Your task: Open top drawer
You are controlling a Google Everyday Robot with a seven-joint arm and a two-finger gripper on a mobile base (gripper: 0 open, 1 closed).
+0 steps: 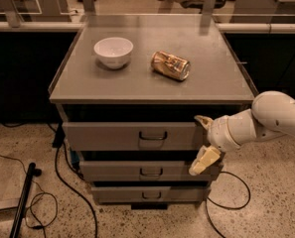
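Gripper (203,140) position: at the right end of the top drawer (112,136), in front of its panel, carried on the white arm (271,118) that enters from the right. Fingers are spread wide and hold nothing; one fingertip (202,119) sits near the panel's upper edge. The other hangs lower, over the right end of the middle drawer (137,171). Contact with either panel cannot be confirmed.

Top drawer location: directly beneath the cabinet top (152,86), the highest of three stacked grey fronts, and it does not appear to be pulled out. The bottom drawer (147,194) lies under the other two. A white bowl (113,51) and a can (171,65) lying on its side rest on the cabinet top, well clear of the work.

Governing relation: the handle (153,135) sits at the centre of the panel, to the left of the gripper and at about the same height. The handle's long axis runs left to right. The fingers stand one above the other, which suits closing over that bar.

Assessment: handle not yet reached. The next move calls for leftward travel along the panel, then closing on the bar and pulling toward the near side.
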